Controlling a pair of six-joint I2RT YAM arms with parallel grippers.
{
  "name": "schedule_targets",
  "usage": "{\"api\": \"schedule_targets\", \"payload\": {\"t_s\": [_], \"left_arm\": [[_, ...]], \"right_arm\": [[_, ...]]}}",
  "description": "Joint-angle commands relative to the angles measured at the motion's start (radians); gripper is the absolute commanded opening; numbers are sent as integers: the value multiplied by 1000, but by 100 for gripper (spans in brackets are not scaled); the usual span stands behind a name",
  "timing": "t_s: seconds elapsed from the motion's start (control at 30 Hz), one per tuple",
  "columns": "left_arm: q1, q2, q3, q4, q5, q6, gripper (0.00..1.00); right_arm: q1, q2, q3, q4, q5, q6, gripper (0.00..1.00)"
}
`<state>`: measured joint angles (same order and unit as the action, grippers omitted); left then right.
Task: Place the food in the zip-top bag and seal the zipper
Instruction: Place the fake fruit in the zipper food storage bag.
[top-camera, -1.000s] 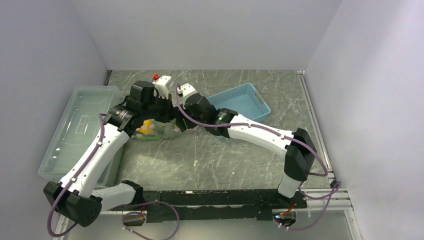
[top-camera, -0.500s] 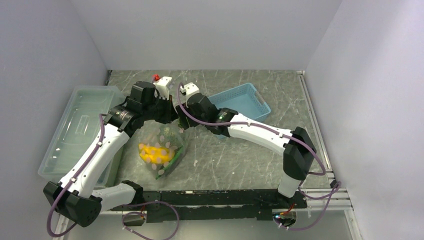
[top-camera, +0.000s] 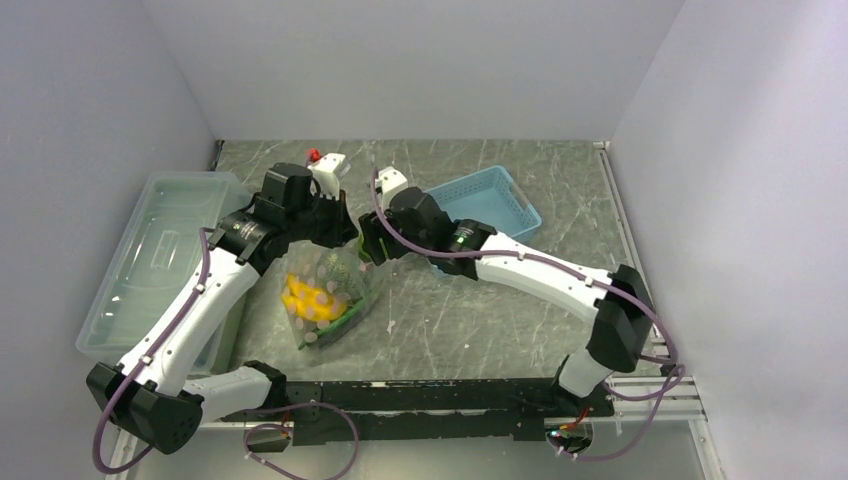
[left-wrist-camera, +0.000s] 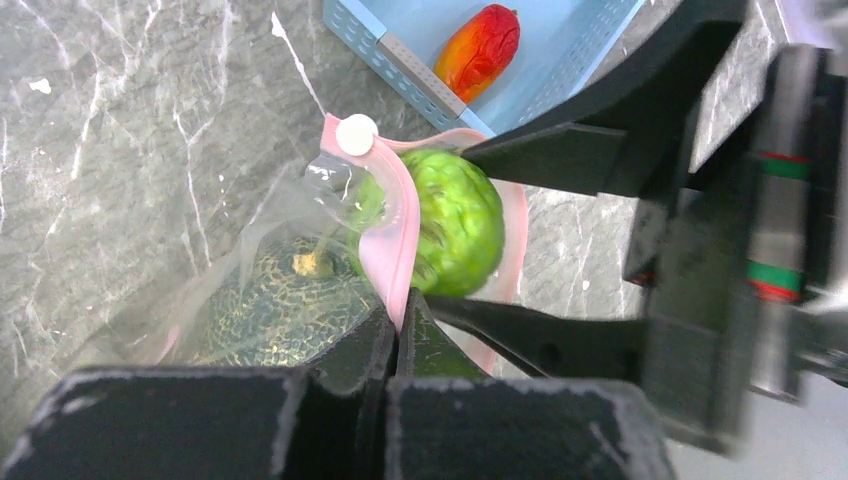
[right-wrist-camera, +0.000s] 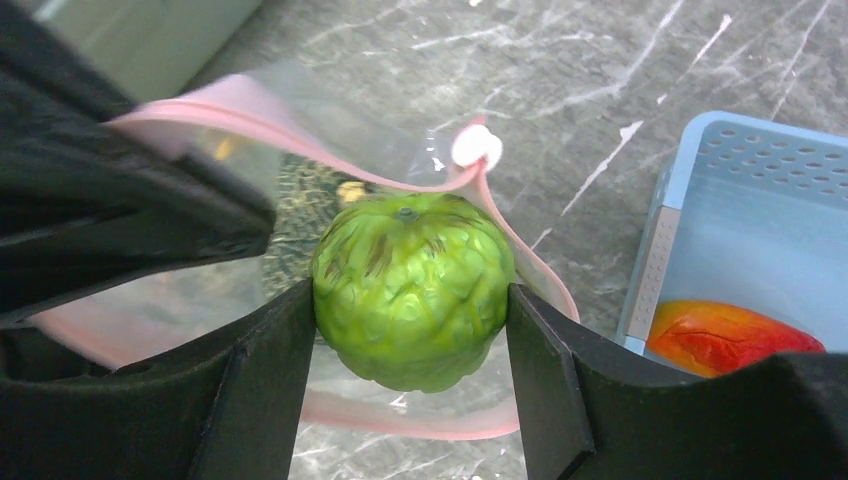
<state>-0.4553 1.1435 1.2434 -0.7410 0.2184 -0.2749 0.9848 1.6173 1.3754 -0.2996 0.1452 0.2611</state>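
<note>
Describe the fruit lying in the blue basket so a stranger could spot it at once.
On the table, find the light-blue basket at the far side, right of the clear bag. Inside it lies the red-orange fruit, elongated and shading from red to orange, unlike the round, bumpy lime-green fruit held at the bag's mouth.

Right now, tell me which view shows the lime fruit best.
Right wrist: the fruit sits centred and whole between the right gripper's fingers. The left wrist view shows it partly behind the zipper. In the top view I cannot make it out.
</note>
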Motion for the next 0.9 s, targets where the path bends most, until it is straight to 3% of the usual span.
{"api": "schedule_targets", "payload": {"t_s": [0.0, 0.4, 0.87], "left_arm": [[-5, -21, 26, 90, 10, 14, 0], [-5, -45, 19, 110, 78, 53, 0], [-5, -5, 73, 86, 335, 72, 0]], "right_arm": [[8, -87, -3, 13, -45, -18, 56], [8, -157, -54, 66, -99, -16, 43], [8, -132, -73, 240, 20, 36, 33]]}}
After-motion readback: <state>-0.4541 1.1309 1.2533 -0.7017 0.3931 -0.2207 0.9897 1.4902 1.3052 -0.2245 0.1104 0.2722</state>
